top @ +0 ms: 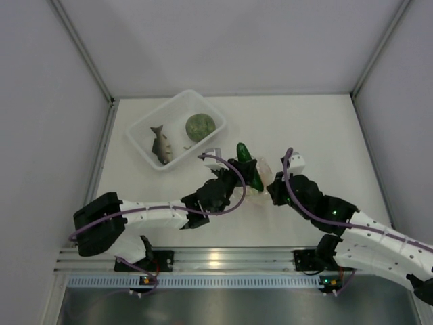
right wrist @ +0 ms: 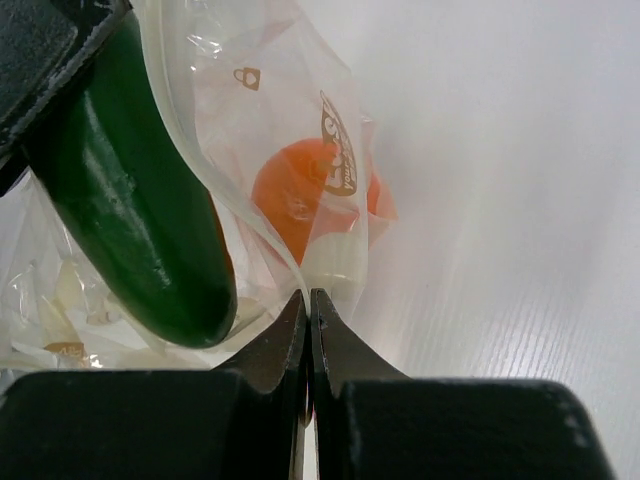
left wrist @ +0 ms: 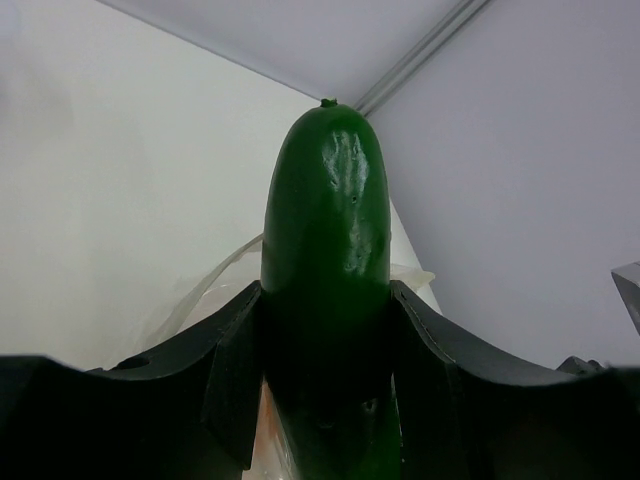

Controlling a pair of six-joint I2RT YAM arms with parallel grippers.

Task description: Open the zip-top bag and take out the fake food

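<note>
Left jaws clamped round the cucumber, tip up, at the zip-top bag's left side. Right jaws pinched tight on bag's film edge, orange ball inside it. Basket w/ fish & cabbage ball sits far-left of bag on my counter.

Lab robot cell: white panel walls, aluminium mounting rail.

The right gripper pinches the zip-top bag, orange ball inside, green cucumber at left.
</note>
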